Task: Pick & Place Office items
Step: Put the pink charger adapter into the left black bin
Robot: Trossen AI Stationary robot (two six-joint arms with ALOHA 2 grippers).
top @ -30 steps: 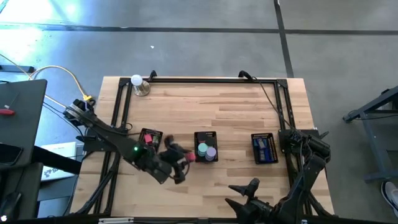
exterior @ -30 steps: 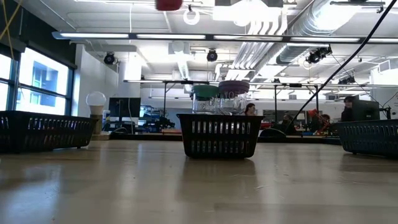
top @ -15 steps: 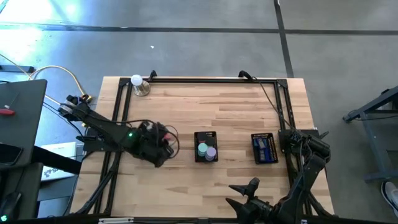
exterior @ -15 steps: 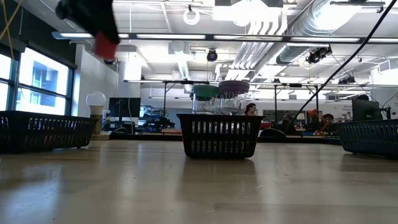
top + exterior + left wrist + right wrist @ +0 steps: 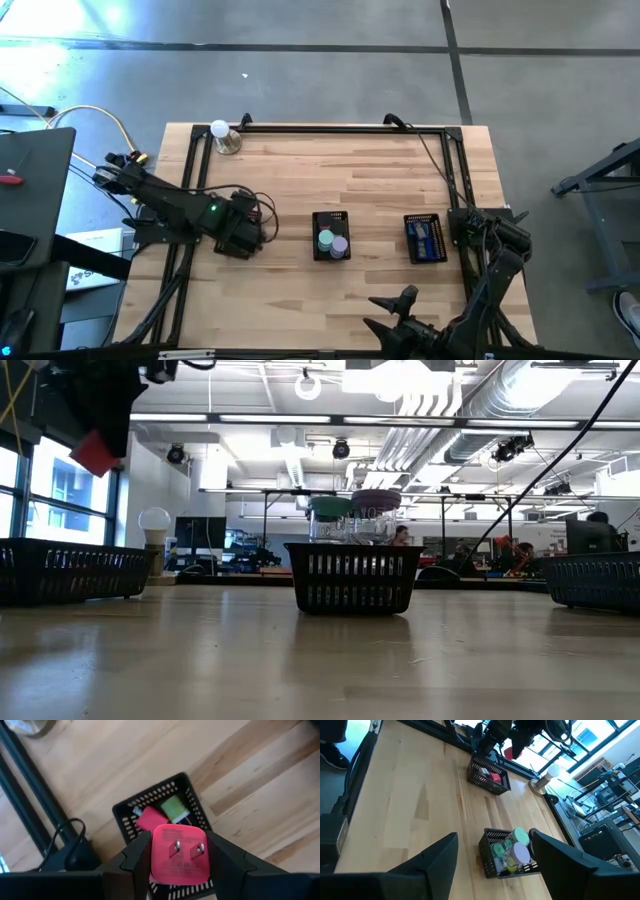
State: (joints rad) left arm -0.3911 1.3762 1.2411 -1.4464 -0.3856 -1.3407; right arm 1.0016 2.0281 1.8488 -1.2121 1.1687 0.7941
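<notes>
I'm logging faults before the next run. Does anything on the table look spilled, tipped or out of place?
Nothing stands out. The three mesh trays sit upright in a row with their pieces inside. The only items outside a tray are the white ball on its metal base, at the far left corner, and the red plug block, clamped in the left pincer above the left tray. The right pincer waits open, near the table's front edge.

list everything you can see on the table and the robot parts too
mesh trays: three, black, in a row across the table; left, middle, right
red plug block: one, red, held in the left hand above the left tray
pieces in left tray: red one and green one
clear jars: teal and purple lids, middle tray
blue pieces: dark blue, right tray, count unclear
white ball: one, on metal base, far left corner
left hand: shut on the block
right hand: open, near edge, empty
</notes>
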